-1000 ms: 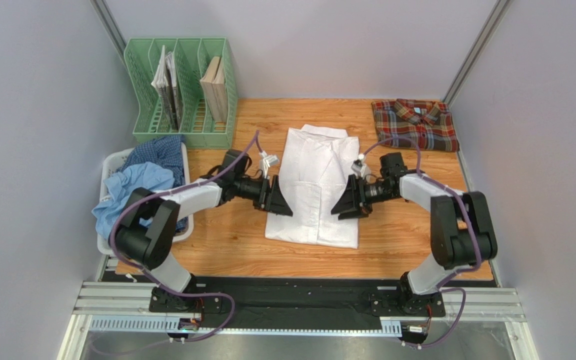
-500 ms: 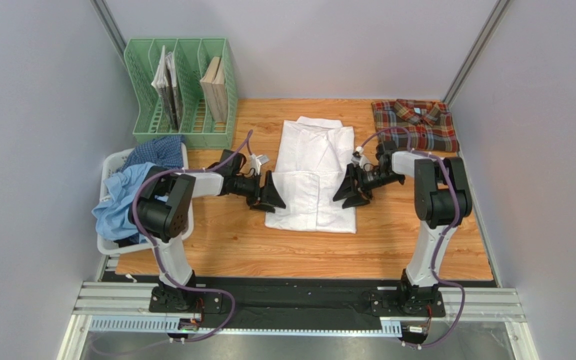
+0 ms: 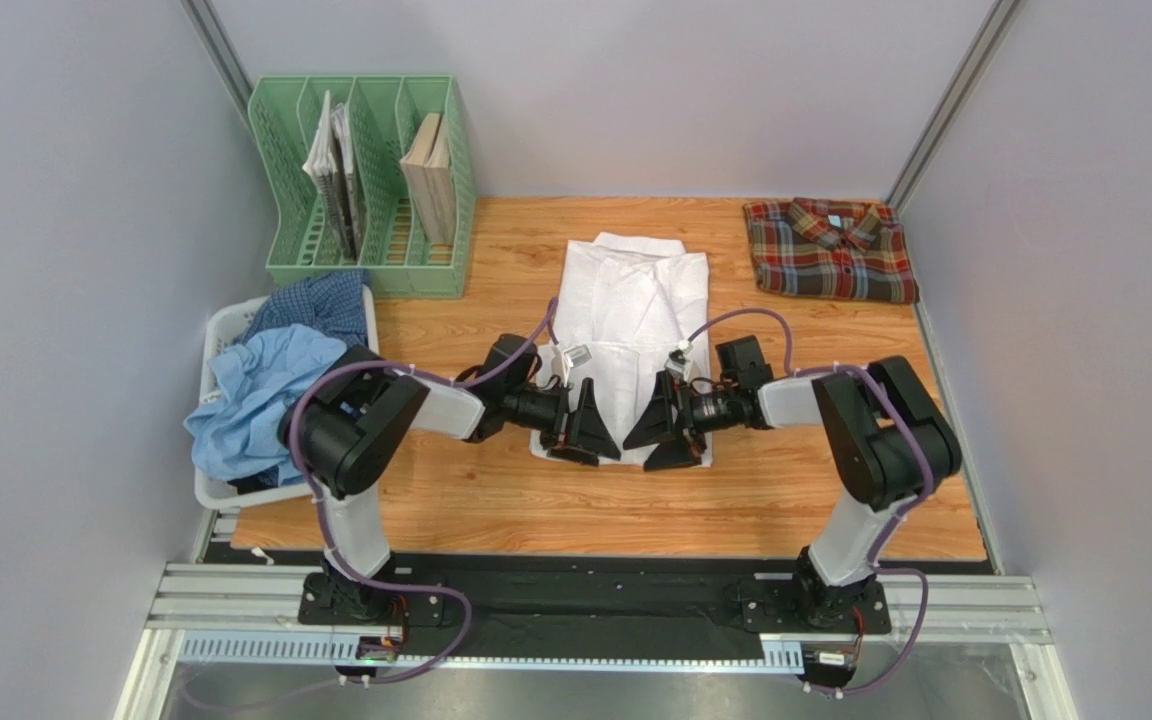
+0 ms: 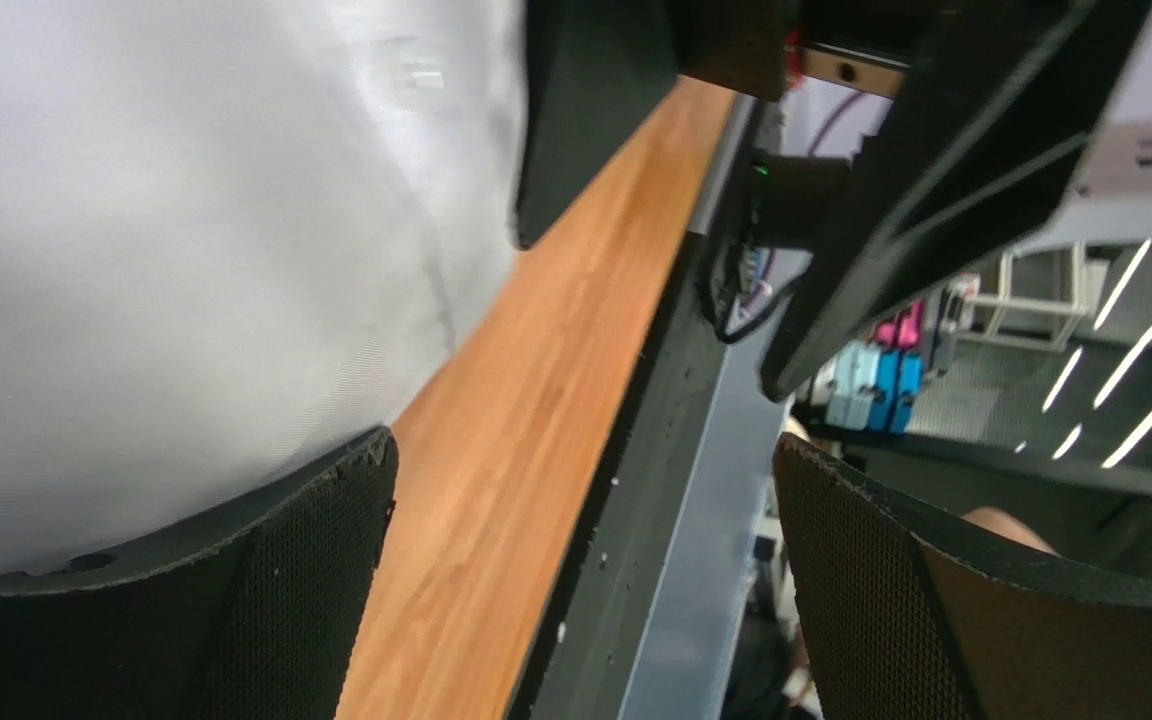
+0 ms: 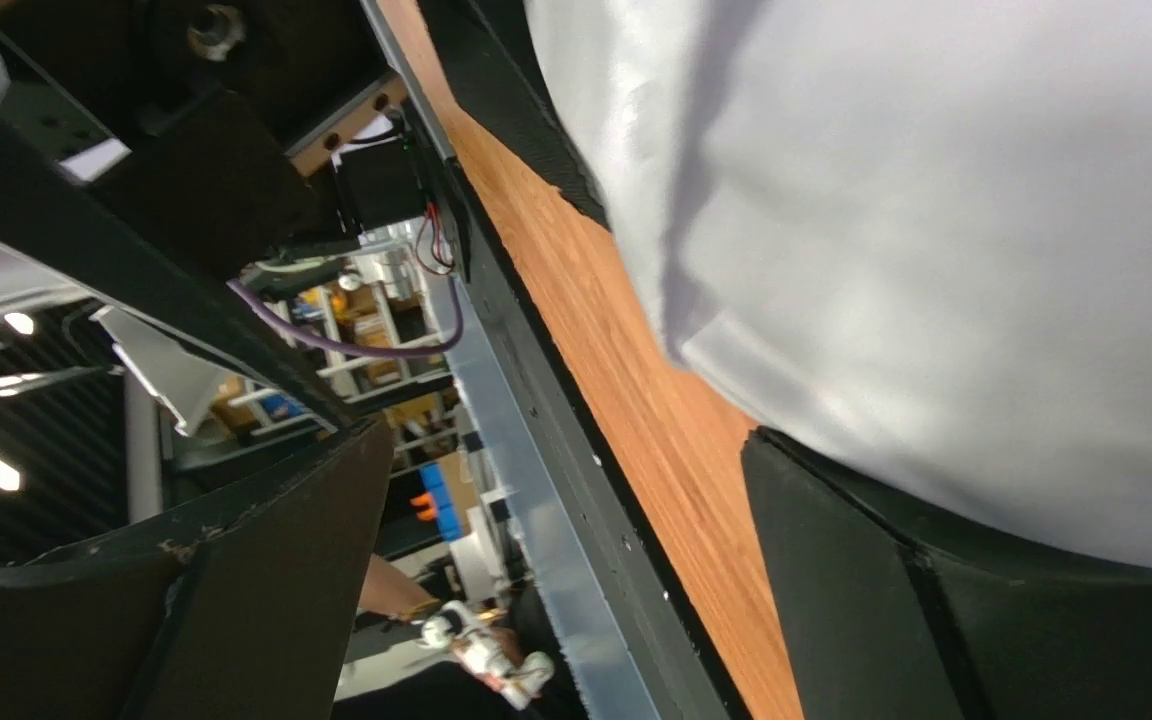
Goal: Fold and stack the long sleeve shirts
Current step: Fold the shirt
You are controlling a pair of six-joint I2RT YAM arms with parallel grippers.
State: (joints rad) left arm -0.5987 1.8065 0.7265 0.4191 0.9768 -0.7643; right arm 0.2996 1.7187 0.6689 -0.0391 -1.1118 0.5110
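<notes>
The white shirt (image 3: 627,308) lies folded at the table's middle, collar toward the back. My left gripper (image 3: 591,425) and right gripper (image 3: 660,425) sit close together over its near edge, facing each other. Both are open. In the left wrist view the white shirt (image 4: 192,255) rests against one finger (image 4: 237,600) of the left gripper (image 4: 582,525). In the right wrist view the white shirt (image 5: 958,225) rests against one finger (image 5: 913,600) of the right gripper (image 5: 567,510). The plaid shirt (image 3: 829,249) lies folded at the back right. A light blue shirt (image 3: 274,375) and a dark blue checked shirt (image 3: 319,300) are heaped in the basket.
A white plastic basket (image 3: 225,327) stands at the table's left edge. A green file rack (image 3: 364,188) with books stands at the back left. Bare wooden table (image 3: 778,495) lies in front of the shirt, up to the black rail at the near edge.
The white shirt has moved back a little. Both grippers moved from the shirt's sides inward and nearer, and now meet over its near edge.
</notes>
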